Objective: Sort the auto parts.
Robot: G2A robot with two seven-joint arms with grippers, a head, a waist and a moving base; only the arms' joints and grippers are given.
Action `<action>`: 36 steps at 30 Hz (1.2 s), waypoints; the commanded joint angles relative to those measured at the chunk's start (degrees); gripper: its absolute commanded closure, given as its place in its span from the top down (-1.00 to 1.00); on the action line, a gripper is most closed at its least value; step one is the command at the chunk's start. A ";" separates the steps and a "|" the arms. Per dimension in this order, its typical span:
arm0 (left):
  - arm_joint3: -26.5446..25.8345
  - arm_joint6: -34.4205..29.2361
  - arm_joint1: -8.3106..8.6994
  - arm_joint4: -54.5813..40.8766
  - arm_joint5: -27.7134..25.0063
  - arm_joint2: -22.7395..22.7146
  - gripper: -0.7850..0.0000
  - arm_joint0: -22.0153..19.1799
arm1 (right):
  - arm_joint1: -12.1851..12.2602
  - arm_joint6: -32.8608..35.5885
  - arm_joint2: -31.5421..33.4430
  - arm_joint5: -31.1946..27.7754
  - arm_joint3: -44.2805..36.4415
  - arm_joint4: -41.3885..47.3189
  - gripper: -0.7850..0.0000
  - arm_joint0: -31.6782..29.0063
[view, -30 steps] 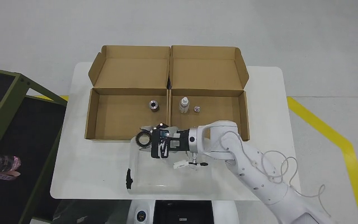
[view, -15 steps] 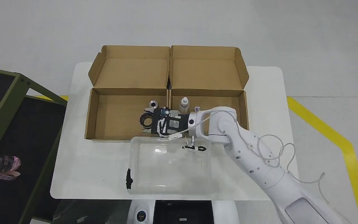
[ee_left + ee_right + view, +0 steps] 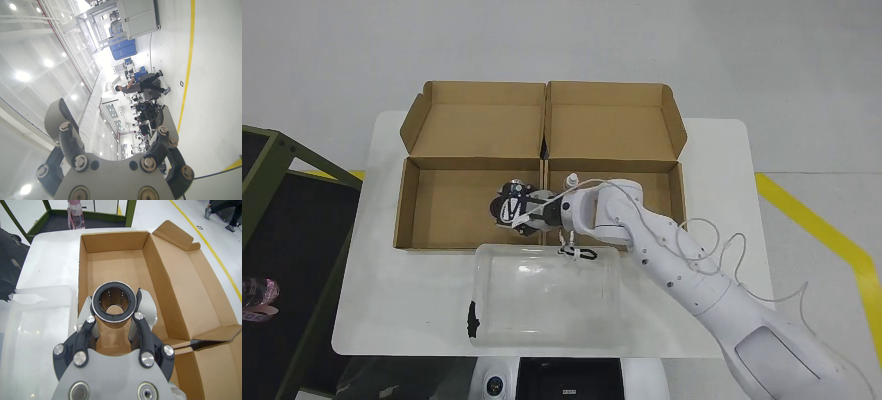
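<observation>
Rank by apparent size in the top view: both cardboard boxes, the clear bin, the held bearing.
1. Left cardboard box and right cardboard box, lids open: alike, not ranked apart.
2. Clear bin.
3. Bearing, held by the right gripper, jaws shut on it.

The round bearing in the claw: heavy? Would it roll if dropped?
Probably heavy for its size: the bearing looks like steel with ball rows inside. Likely rigid. Being a cylinder, it may roll if laid sideways.
</observation>
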 commanded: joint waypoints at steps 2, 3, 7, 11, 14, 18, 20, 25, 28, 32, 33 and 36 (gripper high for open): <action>0.00 0.00 0.00 0.00 0.00 0.00 1.00 0.00 | -0.75 0.61 -1.10 0.39 2.10 0.06 -1.00 1.11; 0.00 0.00 0.00 0.00 0.00 0.00 1.00 0.00 | -1.00 0.79 -1.47 0.42 2.76 0.04 -1.00 1.43; 0.00 0.00 0.00 0.00 0.00 0.00 1.00 0.00 | -1.98 1.96 -2.92 0.74 5.01 -0.30 -1.00 2.66; 0.00 0.00 0.00 0.00 0.00 0.00 1.00 0.00 | -2.88 2.71 -3.97 1.36 7.06 -0.34 -1.00 3.46; 0.00 0.00 0.00 0.00 0.00 0.00 1.00 0.00 | -3.44 2.89 -4.51 1.49 8.59 -0.37 -1.00 3.84; 0.00 0.00 0.00 0.00 0.00 0.00 1.00 0.00 | -4.06 2.48 -5.07 1.46 10.12 -0.94 -1.00 4.21; 0.00 0.00 0.00 0.00 0.00 0.00 1.00 0.00 | -4.32 2.32 -5.30 1.33 10.80 -1.30 -0.80 4.33; 0.00 0.00 0.00 0.00 0.00 0.00 1.00 0.00 | -4.81 2.46 -5.51 1.15 11.64 -2.06 -0.64 4.56; 0.00 0.00 0.00 0.00 0.00 0.00 1.00 0.00 | -4.94 2.87 -5.41 1.10 11.61 -2.62 -0.44 4.52; 0.00 0.00 0.00 0.00 0.00 0.00 1.00 0.00 | -4.98 3.52 -4.93 1.08 11.29 -2.98 -0.15 4.28; 0.00 0.00 0.00 0.00 0.00 0.00 1.00 0.00 | -4.96 3.50 -4.75 1.05 11.14 -3.09 -0.11 4.19; 0.00 0.00 0.00 0.00 0.00 0.00 1.00 0.00 | -4.84 2.66 -4.08 0.45 10.67 -3.07 -0.06 3.74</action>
